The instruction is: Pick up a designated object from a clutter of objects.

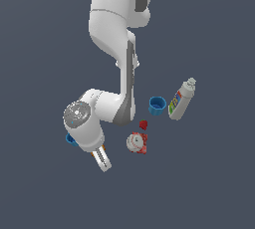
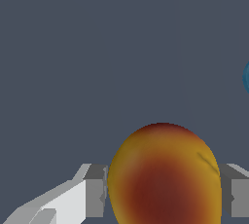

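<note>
bare simulator scene, flat grey ground point(image 1: 209, 183)

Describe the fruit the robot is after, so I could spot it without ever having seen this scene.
Start at the white arm and follow it down to its pincer. Between the two grey fingers sits the fruit, a smooth rounded ball. It is orange-yellow with a dark red blush, unlike the blue cup, the tiny strawberry or the red-and-white round item.

1. My arm point(image 1: 112, 29) is glossy white, built of rounded, bulbous segments with dark grey joint bands.
2. My wrist carries a round grey cap point(image 1: 75, 113) with tiny blue marks.
3. My claw point(image 1: 102, 160) has pale, blocky grey-white fingers point(image 2: 73, 196).
</note>
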Controlling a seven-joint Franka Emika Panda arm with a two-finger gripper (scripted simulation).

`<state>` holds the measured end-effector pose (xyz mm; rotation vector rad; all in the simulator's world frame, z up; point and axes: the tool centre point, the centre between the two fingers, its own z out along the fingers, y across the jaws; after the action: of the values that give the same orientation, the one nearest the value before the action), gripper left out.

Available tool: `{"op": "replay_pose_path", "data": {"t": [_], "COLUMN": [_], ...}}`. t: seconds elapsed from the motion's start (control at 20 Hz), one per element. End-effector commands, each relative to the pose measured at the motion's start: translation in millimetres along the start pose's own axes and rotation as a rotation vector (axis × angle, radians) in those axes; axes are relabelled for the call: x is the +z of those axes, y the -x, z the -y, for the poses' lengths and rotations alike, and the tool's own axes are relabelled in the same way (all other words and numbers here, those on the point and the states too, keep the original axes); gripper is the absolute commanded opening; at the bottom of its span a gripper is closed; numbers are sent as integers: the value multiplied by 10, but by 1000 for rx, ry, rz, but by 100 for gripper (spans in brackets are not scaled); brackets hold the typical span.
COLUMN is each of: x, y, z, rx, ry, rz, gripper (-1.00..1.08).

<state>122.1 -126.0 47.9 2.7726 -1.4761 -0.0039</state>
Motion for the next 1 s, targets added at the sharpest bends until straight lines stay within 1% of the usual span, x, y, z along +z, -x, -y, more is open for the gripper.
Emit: {"op": "replay_pose_path", "data": {"t": [0.0, 0.35, 0.95], "x": [-99, -489, -1428], "y": [73, 404, 1190], "z": [2, -25, -84], "rx": [-1, -1, -1], "ry": [-2, -2, -3], "rz": [-1, 0, 0], "gripper": [-100, -100, -100]}}
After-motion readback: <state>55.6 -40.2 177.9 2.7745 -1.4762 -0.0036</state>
